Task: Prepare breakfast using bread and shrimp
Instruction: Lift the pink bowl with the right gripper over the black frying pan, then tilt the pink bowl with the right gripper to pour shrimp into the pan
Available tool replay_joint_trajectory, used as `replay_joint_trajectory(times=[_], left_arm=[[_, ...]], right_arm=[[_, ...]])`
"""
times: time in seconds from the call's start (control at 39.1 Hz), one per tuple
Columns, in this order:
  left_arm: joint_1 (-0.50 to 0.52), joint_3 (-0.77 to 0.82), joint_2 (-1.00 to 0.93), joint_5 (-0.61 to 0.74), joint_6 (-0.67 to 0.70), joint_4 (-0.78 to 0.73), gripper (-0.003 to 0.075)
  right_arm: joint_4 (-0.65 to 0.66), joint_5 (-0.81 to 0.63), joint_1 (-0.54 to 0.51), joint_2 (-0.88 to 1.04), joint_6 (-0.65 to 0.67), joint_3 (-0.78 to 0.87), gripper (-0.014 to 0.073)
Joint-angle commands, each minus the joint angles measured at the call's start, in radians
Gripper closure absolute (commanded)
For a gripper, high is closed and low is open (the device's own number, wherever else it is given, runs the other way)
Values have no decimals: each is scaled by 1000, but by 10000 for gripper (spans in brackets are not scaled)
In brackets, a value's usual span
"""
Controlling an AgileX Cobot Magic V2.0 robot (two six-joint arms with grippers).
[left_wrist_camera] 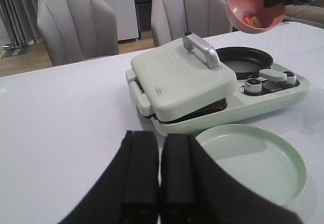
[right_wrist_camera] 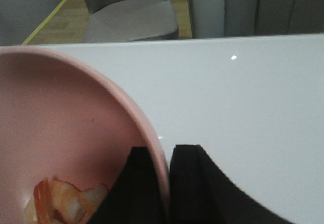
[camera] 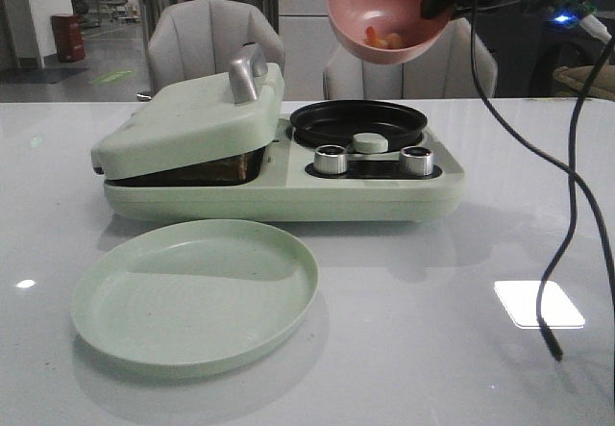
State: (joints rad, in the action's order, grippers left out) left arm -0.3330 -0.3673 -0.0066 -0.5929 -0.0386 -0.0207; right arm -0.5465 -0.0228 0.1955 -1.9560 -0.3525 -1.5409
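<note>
The shrimp (camera: 383, 38) sit in the bottom of a pink bowl (camera: 384, 12) that my right gripper (right_wrist_camera: 168, 183) pinches by the rim, one finger inside and one outside. I hold the bowl tilted in the air above the round black pan (camera: 357, 121) of the green breakfast maker (camera: 279, 171), toward the far side of the desk; the pan looks bare, so I judge the shrimp are not yet poured. Under the maker's tilted lid (camera: 187, 118) a dark brown edge shows, which I take to be the bread (camera: 231, 166) already pressed inside, though little of it is visible. Nearer the front edge lies a green plate (camera: 192, 291) with nothing on it, so serving is left too. My left gripper (left_wrist_camera: 159, 176) hangs well above the desk's left side, fingers closed together and carrying nothing.
</note>
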Motion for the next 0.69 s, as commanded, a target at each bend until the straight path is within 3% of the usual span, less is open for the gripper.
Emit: replay_joint_trajectory(times=[0.0, 0.36, 0.56, 0.66], left_arm=[[3, -27, -13, 82, 11, 10, 606], [3, -27, -13, 82, 11, 10, 606], [3, -27, -13, 82, 11, 10, 606], [3, -27, -13, 82, 11, 10, 606]], right_arm=[[55, -221, 5, 25, -11, -18, 449], [268, -841, 68, -36, 0, 149, 458], [530, -1120, 69, -114, -16, 169, 458], [640, -1275, 69, -152, -92, 169, 458]])
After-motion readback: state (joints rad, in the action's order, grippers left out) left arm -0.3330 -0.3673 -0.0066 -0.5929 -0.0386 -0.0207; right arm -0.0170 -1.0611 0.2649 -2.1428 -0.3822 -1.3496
